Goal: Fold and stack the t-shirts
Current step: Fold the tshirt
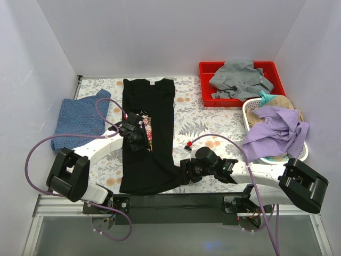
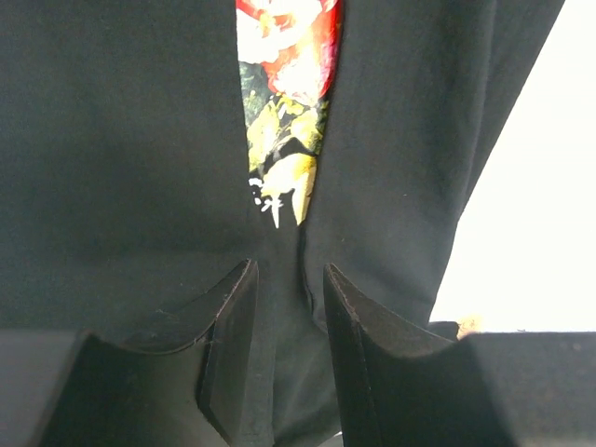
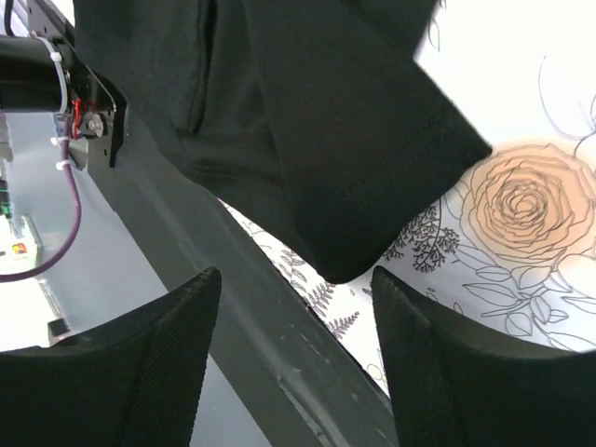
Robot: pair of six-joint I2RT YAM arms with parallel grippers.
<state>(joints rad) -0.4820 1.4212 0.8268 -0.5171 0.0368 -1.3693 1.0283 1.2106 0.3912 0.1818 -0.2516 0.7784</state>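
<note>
The black t-shirt (image 1: 146, 106) lies flat on the table (image 1: 202, 122). It is folded into a long strip that runs from the far edge to the near edge, a bit left of the middle. A thin line of its rose print (image 2: 289, 93) shows where the two folded sides meet.

The left end effector (image 1: 136, 137) is down on the middle of this shirt, right by the rose print. Its fingers (image 2: 228, 345) are only a little way apart, and black cloth fills the gap between them. I cannot tell if it is squeezing the cloth or just sitting on it.

The right end effector (image 1: 184, 172) is at the near edge of the table, by the shirt's near right corner. Its fingers are wide apart and hold nothing. A bottom corner of the black shirt sticks out just in front of them, close but not touching.

The blue t-shirt (image 1: 80, 117) lies folded by the left edge of the table, apart from both end effectors.

A red tray (image 1: 205, 85) with gray cloth is in the far right corner. A white basket (image 1: 248, 109) of clothes is by the right edge.
</note>
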